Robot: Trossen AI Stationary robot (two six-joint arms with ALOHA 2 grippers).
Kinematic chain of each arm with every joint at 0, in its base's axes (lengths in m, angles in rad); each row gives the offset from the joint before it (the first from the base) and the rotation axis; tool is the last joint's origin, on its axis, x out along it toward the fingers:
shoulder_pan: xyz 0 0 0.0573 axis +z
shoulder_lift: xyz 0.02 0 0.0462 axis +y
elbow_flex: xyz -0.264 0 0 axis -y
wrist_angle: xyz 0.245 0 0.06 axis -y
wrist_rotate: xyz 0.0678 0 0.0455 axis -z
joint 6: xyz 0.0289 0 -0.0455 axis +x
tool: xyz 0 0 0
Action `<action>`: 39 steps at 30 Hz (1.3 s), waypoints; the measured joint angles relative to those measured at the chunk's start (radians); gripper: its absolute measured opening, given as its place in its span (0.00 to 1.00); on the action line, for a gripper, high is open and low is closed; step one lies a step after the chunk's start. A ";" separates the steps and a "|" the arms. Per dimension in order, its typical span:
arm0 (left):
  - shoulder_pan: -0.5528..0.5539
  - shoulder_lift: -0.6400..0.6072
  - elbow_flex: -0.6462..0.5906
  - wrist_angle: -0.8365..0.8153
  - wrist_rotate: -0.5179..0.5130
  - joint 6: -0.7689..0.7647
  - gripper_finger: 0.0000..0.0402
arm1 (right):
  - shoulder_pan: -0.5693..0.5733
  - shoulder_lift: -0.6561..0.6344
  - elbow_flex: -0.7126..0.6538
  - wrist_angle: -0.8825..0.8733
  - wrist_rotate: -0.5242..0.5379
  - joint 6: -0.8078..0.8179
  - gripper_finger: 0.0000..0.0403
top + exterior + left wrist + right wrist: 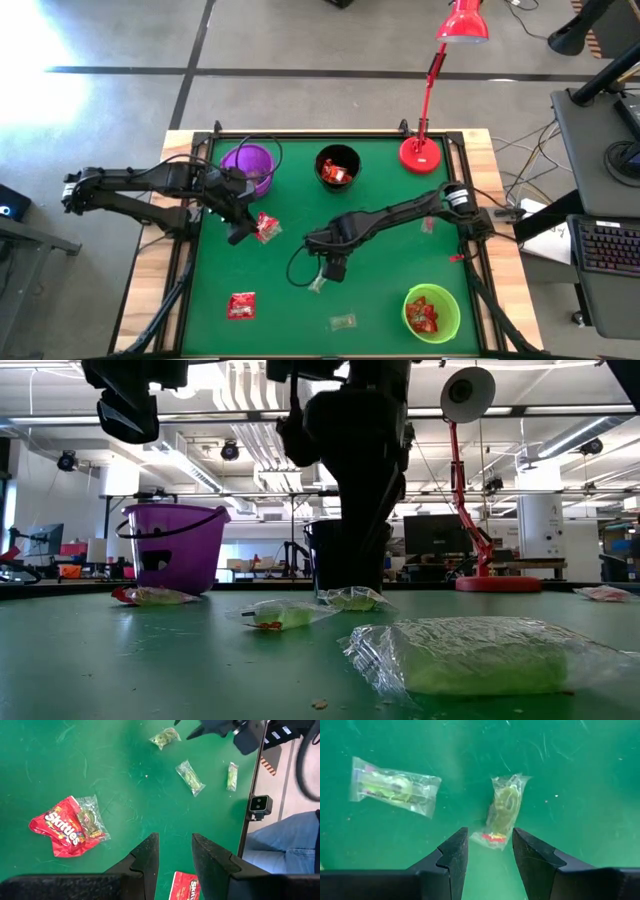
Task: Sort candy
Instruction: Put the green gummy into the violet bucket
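My right gripper (490,851) hung low over the green surface (580,780), its fingers parted with nothing between them, a clear packet (503,811) of pale sweets lying flat just ahead of the tips. I judged that packet light, limp and crinkly, its film apt to slide, so I meant to pinch it across the plump middle rather than by a flimsy sealed edge. A second clear packet (394,785) lay near it to one side. My left gripper (175,857) waited over the same surface, also parted and empty, with a red packet (62,827) and a clear one on top of it off to one side. Farther out stood the purple cup (247,165), black cup (337,165) and green cup (431,312).
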 joint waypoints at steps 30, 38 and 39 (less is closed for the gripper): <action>0.000 -0.002 0.000 -0.006 0.001 0.001 0.24 | -0.010 0.105 -0.047 0.031 0.016 -0.039 0.08; 0.000 -0.003 0.000 -0.008 0.002 0.021 0.24 | -0.017 0.045 -0.056 -0.007 0.035 -0.046 0.04; 0.000 -0.003 0.000 -0.008 0.002 0.028 0.24 | -0.019 0.026 -0.055 0.003 0.036 -0.046 0.03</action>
